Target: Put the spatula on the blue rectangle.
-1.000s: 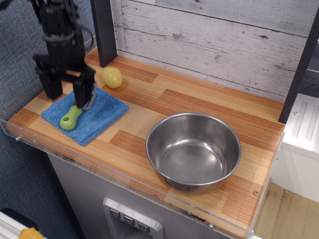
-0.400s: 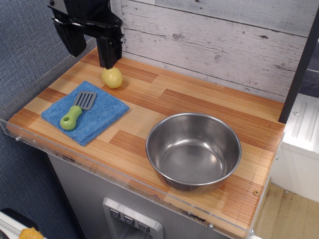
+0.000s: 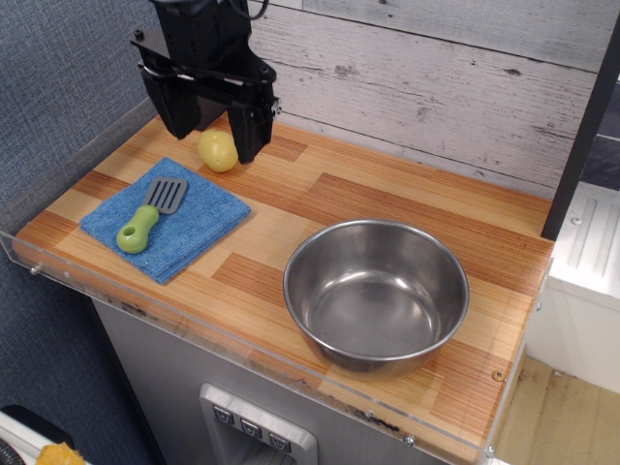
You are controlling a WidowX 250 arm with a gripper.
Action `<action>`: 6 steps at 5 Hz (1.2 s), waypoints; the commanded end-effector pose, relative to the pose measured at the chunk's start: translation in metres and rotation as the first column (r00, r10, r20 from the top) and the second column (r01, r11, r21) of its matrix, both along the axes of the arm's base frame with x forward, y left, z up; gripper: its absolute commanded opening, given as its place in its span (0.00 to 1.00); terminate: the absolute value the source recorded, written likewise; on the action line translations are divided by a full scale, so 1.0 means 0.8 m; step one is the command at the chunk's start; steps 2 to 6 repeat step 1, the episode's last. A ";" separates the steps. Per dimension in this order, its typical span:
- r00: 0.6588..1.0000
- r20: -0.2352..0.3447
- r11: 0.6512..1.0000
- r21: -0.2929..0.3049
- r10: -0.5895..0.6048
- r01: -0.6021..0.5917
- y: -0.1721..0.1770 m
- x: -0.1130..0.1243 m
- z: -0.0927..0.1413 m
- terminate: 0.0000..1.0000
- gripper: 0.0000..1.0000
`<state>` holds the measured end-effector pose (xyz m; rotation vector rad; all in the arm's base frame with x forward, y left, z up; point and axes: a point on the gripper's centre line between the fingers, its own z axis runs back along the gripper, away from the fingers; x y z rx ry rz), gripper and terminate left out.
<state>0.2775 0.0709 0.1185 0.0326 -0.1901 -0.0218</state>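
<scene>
Claw (image 3: 215, 124) released, empty, jaws apart, raised over lemon-coloured fruit (image 3: 217, 150); a moment ago further left and lower, now shifted right. Spatula (image 3: 151, 214) flat on blue rectangle (image 3: 167, 220), unmoved, green handle toward front edge. Fruit just behind cloth. Steel bowl (image 3: 377, 294) well right of cloth on bench (image 3: 387, 199).
</scene>
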 end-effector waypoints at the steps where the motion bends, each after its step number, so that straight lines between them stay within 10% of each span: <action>1: 1.000 0.027 1.000 0.006 -0.006 0.006 0.001 -0.008 0.011 1.00 1.00; 6: 1.000 0.027 1.000 0.006 -0.006 0.006 0.001 -0.008 0.011 1.00 1.00</action>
